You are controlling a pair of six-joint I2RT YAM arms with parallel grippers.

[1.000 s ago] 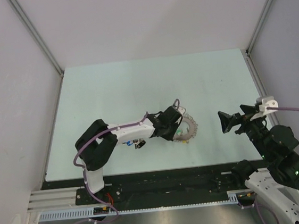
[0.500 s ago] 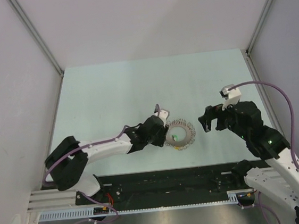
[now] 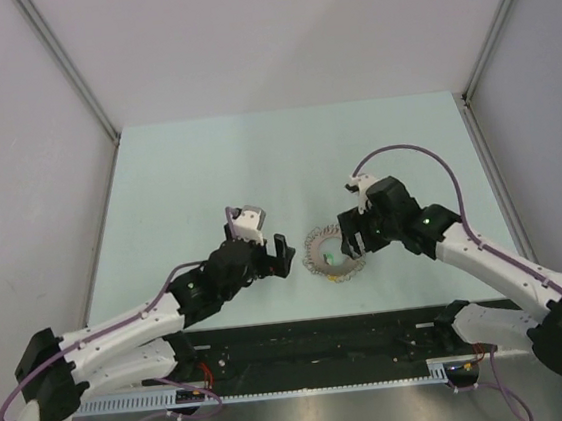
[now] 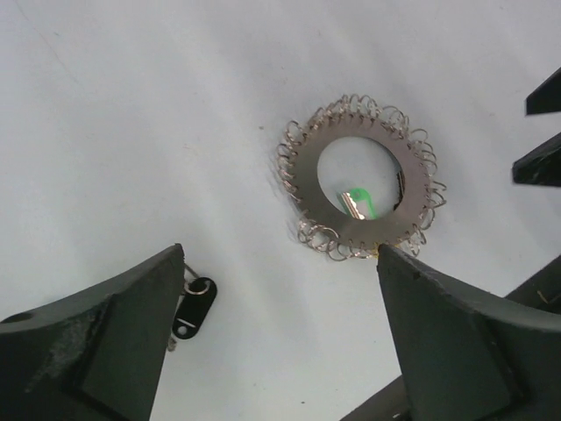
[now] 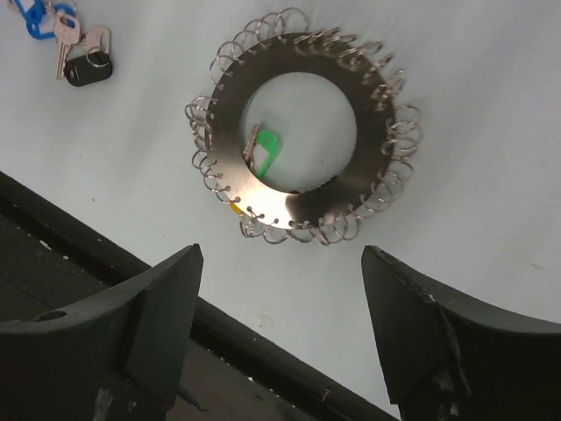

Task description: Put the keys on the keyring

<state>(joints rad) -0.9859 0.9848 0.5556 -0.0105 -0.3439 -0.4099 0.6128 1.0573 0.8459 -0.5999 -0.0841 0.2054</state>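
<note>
The keyring [image 3: 318,263] lies flat on the table, a wide grey metal ring fringed with small wire loops, with a green tag [image 5: 266,149] in its hole and a yellow tag [image 5: 237,209] at its rim. In the left wrist view the keyring [image 4: 303,175] sits ahead of my left gripper [image 4: 279,252], which is open and holds nothing. One of the keys, black-tagged [image 4: 195,307], lies loose beside the left finger. My right gripper [image 5: 282,254] hovers open just short of the keyring [image 5: 289,207]. The keys [image 5: 86,67], with a blue tag [image 5: 35,16], lie apart from the ring.
The table's dark front rail [image 5: 131,294] runs just under the right gripper. The right gripper's fingers [image 4: 543,132] show at the right edge of the left wrist view. White walls enclose the pale table [image 3: 286,160] on three sides.
My left gripper opened and drew back left from the keyring, leaving it on the table. My right arm swung in from the right to the ring's right side, its jaws narrowing slightly.
</note>
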